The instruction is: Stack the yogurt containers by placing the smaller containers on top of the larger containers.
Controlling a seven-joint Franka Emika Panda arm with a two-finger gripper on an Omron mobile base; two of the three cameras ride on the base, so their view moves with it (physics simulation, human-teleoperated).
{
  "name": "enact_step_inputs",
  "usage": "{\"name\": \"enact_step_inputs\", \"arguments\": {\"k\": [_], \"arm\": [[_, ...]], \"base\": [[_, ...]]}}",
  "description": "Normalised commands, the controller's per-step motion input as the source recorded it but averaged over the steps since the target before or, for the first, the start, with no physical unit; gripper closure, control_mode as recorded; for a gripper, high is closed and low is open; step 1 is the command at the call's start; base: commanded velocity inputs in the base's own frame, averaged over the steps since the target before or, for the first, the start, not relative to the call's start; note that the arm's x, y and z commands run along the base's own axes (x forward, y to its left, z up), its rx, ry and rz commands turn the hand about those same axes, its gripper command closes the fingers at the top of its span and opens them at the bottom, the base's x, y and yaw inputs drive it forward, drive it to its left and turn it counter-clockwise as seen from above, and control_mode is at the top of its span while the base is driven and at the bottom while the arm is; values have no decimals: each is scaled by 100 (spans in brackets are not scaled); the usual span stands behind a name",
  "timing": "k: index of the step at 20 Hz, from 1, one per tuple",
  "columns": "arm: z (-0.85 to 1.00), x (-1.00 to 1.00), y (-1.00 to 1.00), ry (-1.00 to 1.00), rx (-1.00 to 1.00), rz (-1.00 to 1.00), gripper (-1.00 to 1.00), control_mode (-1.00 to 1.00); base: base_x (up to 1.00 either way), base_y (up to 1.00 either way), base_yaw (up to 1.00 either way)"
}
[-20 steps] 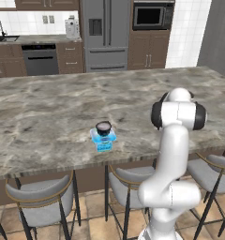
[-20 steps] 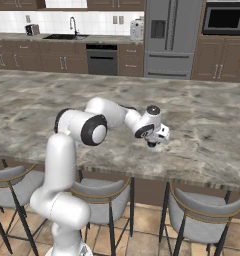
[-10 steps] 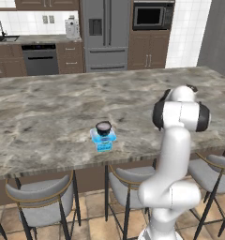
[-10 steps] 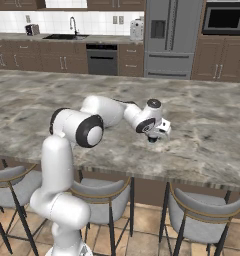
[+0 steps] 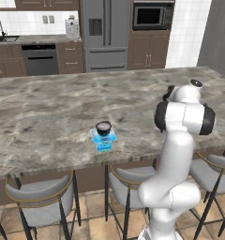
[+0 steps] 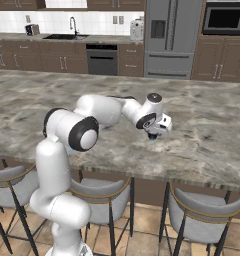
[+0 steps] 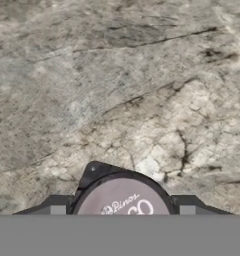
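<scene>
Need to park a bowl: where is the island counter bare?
The grey marble counter lies bare left of the light-blue squarish tub and behind it to the far edge. Crowded only at that tub, topped by a round dark cup, and where the gripper holds a tiny dark cup.

Light-blue squarish tub upright on marble counter, dark cup on it, second dark cup pale-topped, between claw tips

Even, bright rendered light throughout; soft shadows lie under the counter edge at the bottom; the hand view looks soft and blurry, no glare
</scene>
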Motion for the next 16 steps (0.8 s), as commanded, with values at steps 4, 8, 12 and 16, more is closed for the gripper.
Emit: {"name": "enact_step_inputs", "arguments": {"k": [4,8,12,16], "arm": [[30,-18,4,0,0,0,100,-100],[27,-16,8,0,0,0,100,-100],[26,-19,8,0,0,0,100,-100],[23,-25,8,0,1,0,100,-100]], "base": [[0,0,0],[0,0,0],[0,0,0],[0,0,0]]}}
